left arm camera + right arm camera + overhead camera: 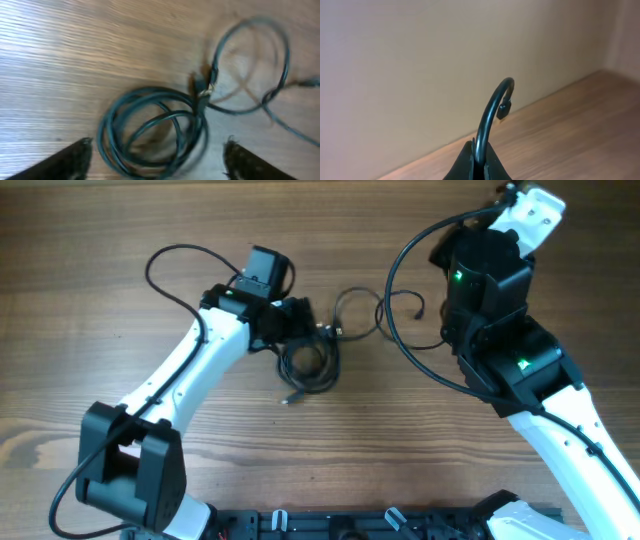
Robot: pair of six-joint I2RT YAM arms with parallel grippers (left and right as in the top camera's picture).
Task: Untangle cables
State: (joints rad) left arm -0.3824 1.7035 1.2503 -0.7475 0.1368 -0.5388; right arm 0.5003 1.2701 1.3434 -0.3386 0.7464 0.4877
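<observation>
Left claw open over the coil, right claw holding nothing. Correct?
Not quite. The right claw is not empty: the right wrist view shows it shut on a thin black cable that arcs up to a small plug end. The rest stands: the left claw is open over the coil.

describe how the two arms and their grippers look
The left arm and right arm have white link shells with black joint housings; small green lights glow on the right arm. A thick black wire loops beside each. The left gripper and right gripper have dark wedge-shaped fingers.
</observation>
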